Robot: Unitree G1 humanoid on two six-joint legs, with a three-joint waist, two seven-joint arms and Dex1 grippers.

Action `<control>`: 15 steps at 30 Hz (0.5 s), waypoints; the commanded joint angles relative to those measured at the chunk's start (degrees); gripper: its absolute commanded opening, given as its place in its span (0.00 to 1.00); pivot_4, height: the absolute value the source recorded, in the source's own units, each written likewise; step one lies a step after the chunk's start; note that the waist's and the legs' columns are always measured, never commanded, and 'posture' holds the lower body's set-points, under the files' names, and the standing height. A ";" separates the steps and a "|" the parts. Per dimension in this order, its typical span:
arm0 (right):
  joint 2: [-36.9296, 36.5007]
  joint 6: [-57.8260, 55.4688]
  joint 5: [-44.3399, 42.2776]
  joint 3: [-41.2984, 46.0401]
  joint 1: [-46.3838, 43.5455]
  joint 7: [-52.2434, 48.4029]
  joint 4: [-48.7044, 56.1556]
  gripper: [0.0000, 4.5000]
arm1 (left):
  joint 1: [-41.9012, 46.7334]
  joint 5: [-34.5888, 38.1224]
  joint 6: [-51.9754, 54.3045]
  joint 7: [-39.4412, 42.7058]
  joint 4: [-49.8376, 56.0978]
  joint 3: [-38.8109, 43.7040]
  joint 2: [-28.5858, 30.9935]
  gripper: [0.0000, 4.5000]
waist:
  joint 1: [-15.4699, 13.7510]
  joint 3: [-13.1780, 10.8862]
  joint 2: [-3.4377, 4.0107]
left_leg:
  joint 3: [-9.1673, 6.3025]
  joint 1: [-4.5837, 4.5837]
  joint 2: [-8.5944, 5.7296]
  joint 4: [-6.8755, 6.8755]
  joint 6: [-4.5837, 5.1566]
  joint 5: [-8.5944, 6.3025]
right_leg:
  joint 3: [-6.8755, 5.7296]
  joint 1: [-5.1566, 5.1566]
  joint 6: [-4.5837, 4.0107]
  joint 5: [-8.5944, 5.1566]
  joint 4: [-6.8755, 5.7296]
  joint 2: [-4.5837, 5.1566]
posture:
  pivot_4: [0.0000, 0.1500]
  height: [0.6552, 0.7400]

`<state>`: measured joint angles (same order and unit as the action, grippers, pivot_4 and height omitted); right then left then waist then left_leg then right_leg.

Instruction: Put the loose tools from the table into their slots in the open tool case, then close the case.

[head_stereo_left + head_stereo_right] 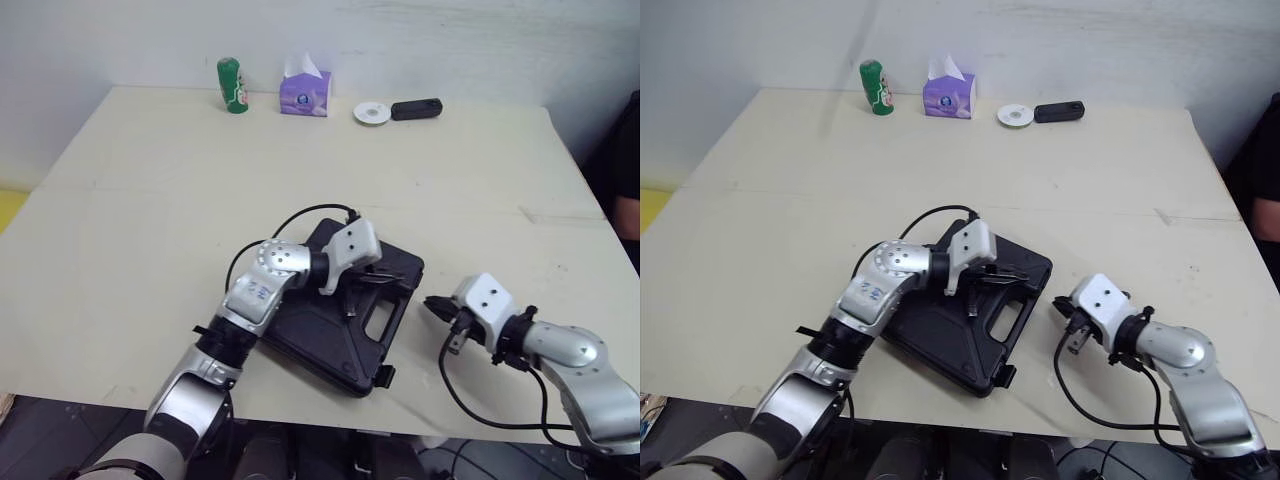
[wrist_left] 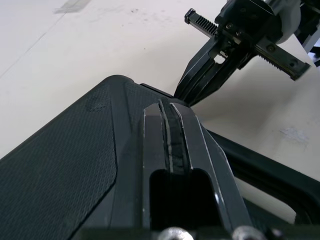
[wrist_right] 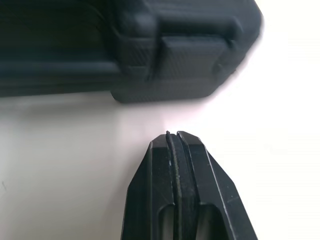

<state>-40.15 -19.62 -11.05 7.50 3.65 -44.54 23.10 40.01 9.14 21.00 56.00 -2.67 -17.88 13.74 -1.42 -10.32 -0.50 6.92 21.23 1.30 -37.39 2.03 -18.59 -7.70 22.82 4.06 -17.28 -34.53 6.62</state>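
Note:
The black tool case [image 1: 325, 342] lies closed near the table's front edge, its handle toward the right. My left gripper [image 1: 388, 275] moves just over the lid with its fingers shut and nothing between them; in the left wrist view its pads [image 2: 167, 125] press together over the textured lid [image 2: 70, 165]. My right gripper [image 1: 432, 303] is shut just off the case's right side, tips pointing at it. The right wrist view has those tips [image 3: 172, 136] a short way from the case's edge and latch [image 3: 192, 52]. No loose tools are visible on the table.
At the table's far edge stand a green can [image 1: 232, 85], a purple tissue box [image 1: 305, 92], a white disc [image 1: 371, 113] and a black oblong object [image 1: 416, 108]. A person's arm [image 1: 628, 205] shows at the right edge. Cables trail from both wrists.

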 commanded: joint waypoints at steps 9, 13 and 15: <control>1.35 12.14 -7.51 6.34 13.15 -6.78 2.32 0.00 | -7.09 7.84 0.05 6.39 19.34 1.55 8.86 0.01 | -0.12 -0.05 0.03 | -0.02 0.00 -0.04 -0.04 0.09 0.01 | 0.01 -0.12 0.11 0.06 0.09 0.00 | 1.00 1.00; 1.41 16.25 -7.59 4.53 17.73 -10.20 0.92 0.00 | -10.51 7.65 2.54 5.58 24.17 0.12 11.51 0.01 | -0.12 -0.06 0.04 | -0.05 -0.06 -0.03 -0.04 0.11 0.01 | 0.07 -0.16 0.13 0.08 0.07 0.02 | 1.00 1.00; 0.72 18.90 -6.18 3.07 19.65 -11.99 -0.33 0.00 | -11.77 7.19 3.25 5.07 25.67 -0.63 12.42 0.01 | -0.10 -0.06 0.04 | -0.06 -0.07 -0.04 -0.04 0.11 0.01 | 0.08 -0.16 0.13 0.08 0.05 0.01 | 1.00 1.00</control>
<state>-38.77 -3.50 -17.66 11.03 22.55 -54.91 22.79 28.46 15.99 23.96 61.56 19.98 -17.96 25.96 -1.52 -10.38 -0.46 6.87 21.16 1.26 -37.44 2.14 -18.58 -7.61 22.67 4.18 -17.20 -34.50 6.63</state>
